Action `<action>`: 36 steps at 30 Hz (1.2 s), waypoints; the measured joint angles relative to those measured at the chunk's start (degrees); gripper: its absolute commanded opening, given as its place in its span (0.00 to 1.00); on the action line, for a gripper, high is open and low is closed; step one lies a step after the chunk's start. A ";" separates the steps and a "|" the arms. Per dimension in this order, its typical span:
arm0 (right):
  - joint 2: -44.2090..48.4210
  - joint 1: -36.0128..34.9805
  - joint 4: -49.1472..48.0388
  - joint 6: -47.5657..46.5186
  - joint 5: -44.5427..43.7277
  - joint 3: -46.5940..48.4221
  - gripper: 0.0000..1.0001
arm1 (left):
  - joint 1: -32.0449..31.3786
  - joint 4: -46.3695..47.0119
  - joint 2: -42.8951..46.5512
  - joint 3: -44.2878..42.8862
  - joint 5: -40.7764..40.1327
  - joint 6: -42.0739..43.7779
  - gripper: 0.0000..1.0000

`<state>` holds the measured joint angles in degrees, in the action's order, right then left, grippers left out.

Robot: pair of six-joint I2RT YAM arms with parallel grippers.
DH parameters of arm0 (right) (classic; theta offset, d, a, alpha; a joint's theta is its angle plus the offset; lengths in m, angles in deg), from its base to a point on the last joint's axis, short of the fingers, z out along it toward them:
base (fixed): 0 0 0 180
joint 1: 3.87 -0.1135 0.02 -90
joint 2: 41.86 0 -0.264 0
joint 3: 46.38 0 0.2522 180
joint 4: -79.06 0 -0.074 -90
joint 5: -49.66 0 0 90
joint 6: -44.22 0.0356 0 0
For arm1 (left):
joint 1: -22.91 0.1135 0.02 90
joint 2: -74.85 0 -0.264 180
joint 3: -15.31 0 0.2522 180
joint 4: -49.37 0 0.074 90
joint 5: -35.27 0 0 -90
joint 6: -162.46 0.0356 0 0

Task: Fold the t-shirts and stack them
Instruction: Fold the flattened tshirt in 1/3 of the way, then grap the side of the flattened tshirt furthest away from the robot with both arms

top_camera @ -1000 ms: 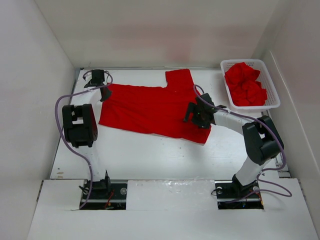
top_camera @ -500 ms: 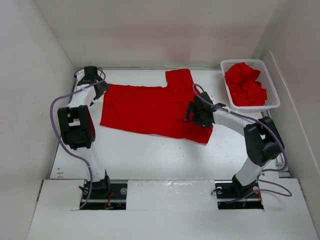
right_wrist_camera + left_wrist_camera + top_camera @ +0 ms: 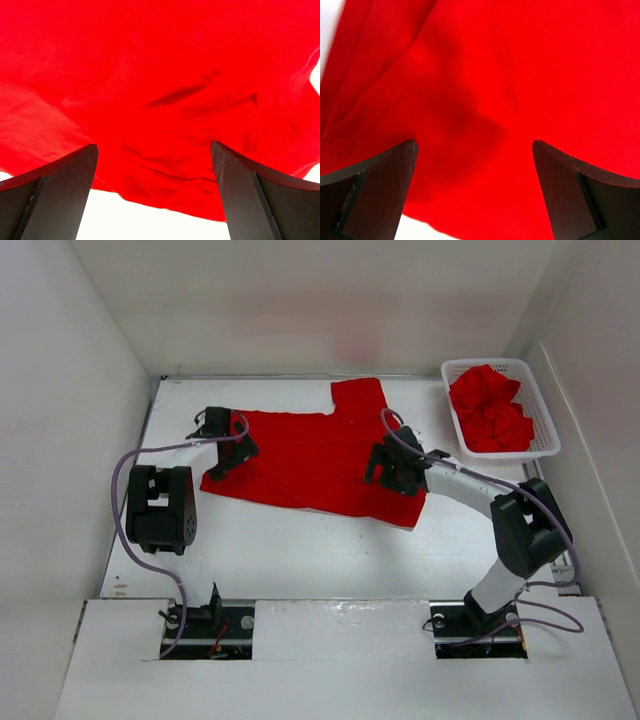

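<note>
A spread t-shirt (image 3: 310,455) lay on the counter (image 3: 300,550), the left claw (image 3: 232,456) over its left edge, the right claw (image 3: 385,468) over its right part. To its right, a basket (image 3: 541,428) held more t-shirts (image 3: 490,410).

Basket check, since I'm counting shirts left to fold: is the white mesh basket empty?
No, the white mesh basket holds a crumpled heap of red t-shirts, plain in the top external view.

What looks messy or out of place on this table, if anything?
Nothing looks damaged or spilled. The spread t-shirt lies at a slant to the edges of the table, and the right wrist view shows creases in its cloth. The other t-shirts sit crumpled in a heap in the white basket, not folded.
</note>
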<state>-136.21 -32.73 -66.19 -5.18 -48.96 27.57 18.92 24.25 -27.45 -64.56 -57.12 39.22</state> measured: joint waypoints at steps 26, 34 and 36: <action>28.28 -17.62 22.01 30.80 1.31 -22.73 1.00 | -0.07 -2.93 46.66 38.14 6.49 -11.41 1.00; 28.94 -16.63 27.63 29.07 -7.06 -3.91 1.00 | 0.02 -10.29 45.64 21.84 -0.20 -10.64 1.00; 23.91 -13.62 26.88 25.42 -9.88 4.85 1.00 | 1.33 -9.57 41.46 15.96 -0.11 -9.51 1.00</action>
<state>-112.29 -46.35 -39.30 20.24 -58.84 32.42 20.25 14.68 14.01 -48.61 -57.23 29.72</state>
